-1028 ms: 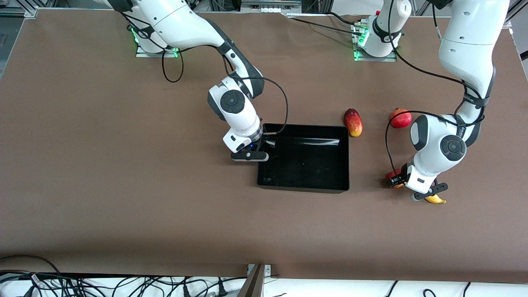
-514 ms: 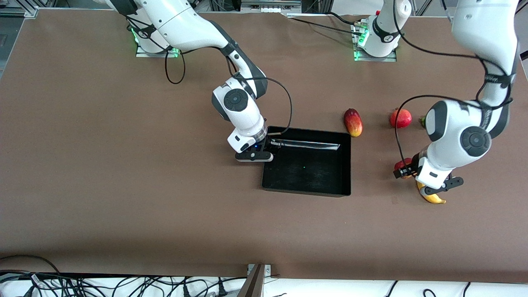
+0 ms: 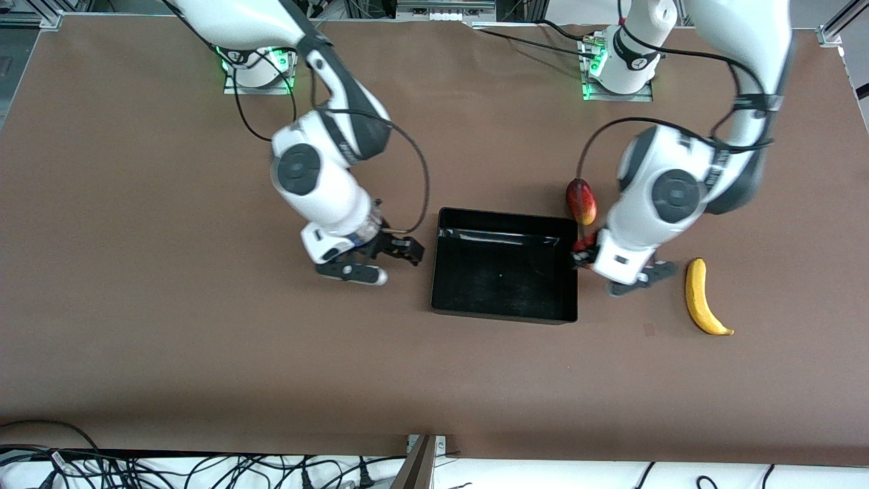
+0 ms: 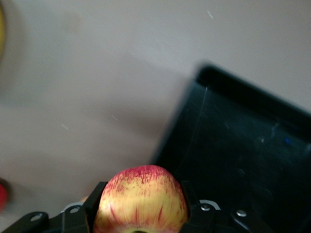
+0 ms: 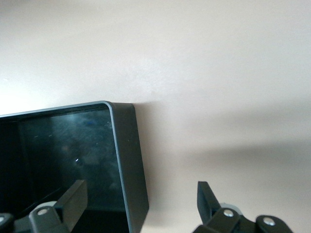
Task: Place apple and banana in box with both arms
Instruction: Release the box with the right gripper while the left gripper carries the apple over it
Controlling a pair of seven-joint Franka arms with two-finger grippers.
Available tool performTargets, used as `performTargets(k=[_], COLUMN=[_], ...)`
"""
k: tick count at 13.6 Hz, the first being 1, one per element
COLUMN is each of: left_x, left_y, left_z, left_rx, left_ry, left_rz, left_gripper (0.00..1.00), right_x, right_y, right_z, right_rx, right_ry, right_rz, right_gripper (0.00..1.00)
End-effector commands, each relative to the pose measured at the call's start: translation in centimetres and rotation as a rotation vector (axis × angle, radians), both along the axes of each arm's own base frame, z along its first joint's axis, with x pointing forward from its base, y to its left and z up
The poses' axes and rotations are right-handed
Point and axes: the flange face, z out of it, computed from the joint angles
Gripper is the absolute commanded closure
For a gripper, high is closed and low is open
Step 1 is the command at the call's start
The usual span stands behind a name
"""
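The left gripper (image 3: 589,257) pinched the apple (image 4: 141,199) over the box's (image 3: 502,314) rim at the left arm's end. The right gripper (image 3: 387,261) hung spread and empty beside the box. The banana (image 3: 703,306) lay near the box. Next, probably: release the apple inside.

A wide bench covered in matte brown sheet (image 3: 170,339) fills the scene under even light. Along its camera-side edge a white strip carries tangled black cables (image 3: 204,468). Silver aluminium frame rails (image 3: 434,10) run along the edge where the bases stand.
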Motion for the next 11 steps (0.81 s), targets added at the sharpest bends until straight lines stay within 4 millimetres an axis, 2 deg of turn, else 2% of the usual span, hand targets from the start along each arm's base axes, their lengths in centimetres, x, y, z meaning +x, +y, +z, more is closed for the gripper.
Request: performTargets(k=[1,3,4,6,9,10,11], left_x=[-1.0,-2.6,-1.8,-2.8,-3.1,-3.1,-4.0], left_y=[-3.9,-7.8,-9.6,-13.0,-15.6,-16.2,-17.7], left_z=[-2.2,-4.7,-5.0,-8.0,-9.2,-9.7,-10.6], left_rx=[0.035,0.043,0.021,0.014,-0.004,-0.022,-0.041], left_ry=[0.021,0.047,0.011,0.014,-0.002,-0.027,-0.024], left_rz=[-0.023,-0.056,-0.066,-0.067,-0.075,-0.083,-0.108], left_gripper=[1.00,1.00,1.00,1.00,1.00,1.00,1.00], right_x=[1.7,2.8,3.0,3.0,1.5,0.6,-0.9], right_y=[-7.3,-13.0,-16.0,-21.8,-30.0,-32.5,-35.1], right_z=[3.4,5.5,6.6,8.9,13.9,15.5,17.8], right_rx=[0.019,-0.014,-0.043,-0.112,-0.225,-0.266,-0.269], right_ry=[0.048,0.053,0.067,0.066,0.075,0.086,0.099], right_rz=[0.019,0.044,0.053,0.116,0.148,0.157,0.172], right_gripper=[0.00,0.00,0.00,0.00,0.00,0.00,0.00])
